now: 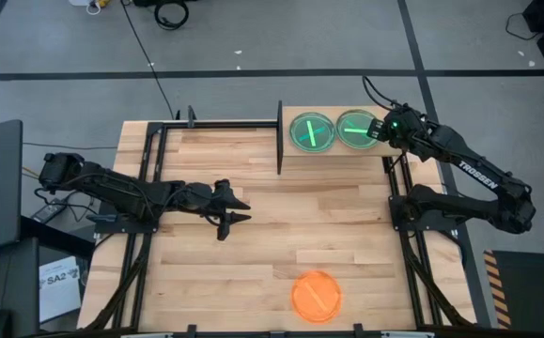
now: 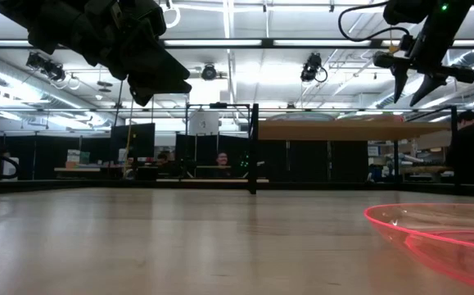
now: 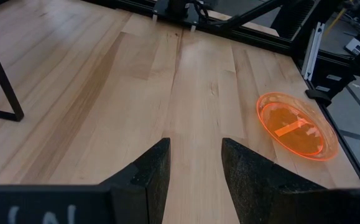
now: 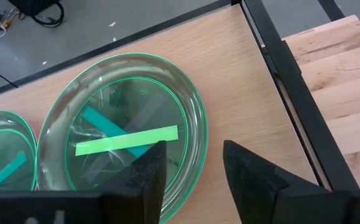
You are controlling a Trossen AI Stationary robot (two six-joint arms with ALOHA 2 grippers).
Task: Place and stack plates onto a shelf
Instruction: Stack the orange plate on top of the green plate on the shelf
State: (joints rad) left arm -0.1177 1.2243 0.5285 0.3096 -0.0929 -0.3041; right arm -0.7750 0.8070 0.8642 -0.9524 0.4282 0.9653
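Two green plate stacks (image 1: 333,130) sit on the shelf (image 1: 342,155) — right pincer (image 1: 380,130) wide above one, apparently just released. Next: fetch the orange plate (image 1: 316,295) on the bench (image 1: 253,225) — left pincer (image 1: 239,208) waits wide.

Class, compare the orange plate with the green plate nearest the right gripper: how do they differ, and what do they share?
The orange plate lies on the tabletop; the green plate sits on the raised shelf. The orange plate lies alone; the green plate has the open right gripper at its edge. Both are round and translucent.

2 plates (image 1: 334,130) side-by-side on shelf (image 1: 339,154)
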